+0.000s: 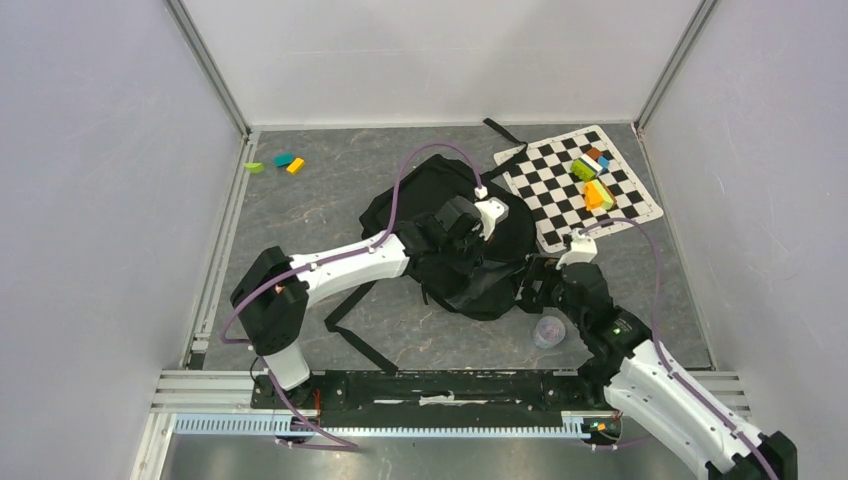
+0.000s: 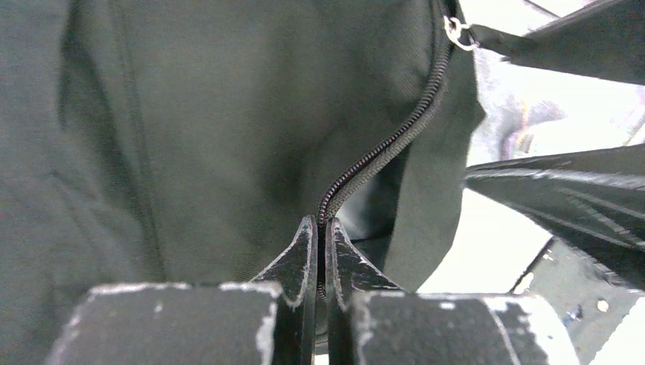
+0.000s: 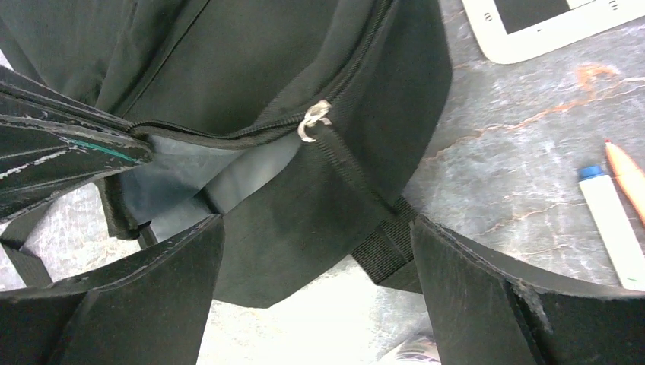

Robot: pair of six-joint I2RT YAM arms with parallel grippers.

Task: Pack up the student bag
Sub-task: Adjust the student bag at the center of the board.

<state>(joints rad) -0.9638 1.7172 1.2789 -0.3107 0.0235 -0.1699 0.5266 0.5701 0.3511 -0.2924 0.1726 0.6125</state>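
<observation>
My left pincer [image 2: 320,225] pinching bag [image 2: 190,114] zipper edge; right pincer [image 3: 317,220] spread, pull [image 3: 312,122] just ahead. Bag soft, floppy, likely light; grip pull strap, not cloth.

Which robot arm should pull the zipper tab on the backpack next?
Right. The right hand is open, and the zipper tab lies just ahead, between its fingers. The left hand is shut on the backpack at its zipper edge, so it is busy holding.

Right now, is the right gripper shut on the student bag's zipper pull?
No, the right gripper is open, spread wide below the zipper pull of the student bag.
</observation>
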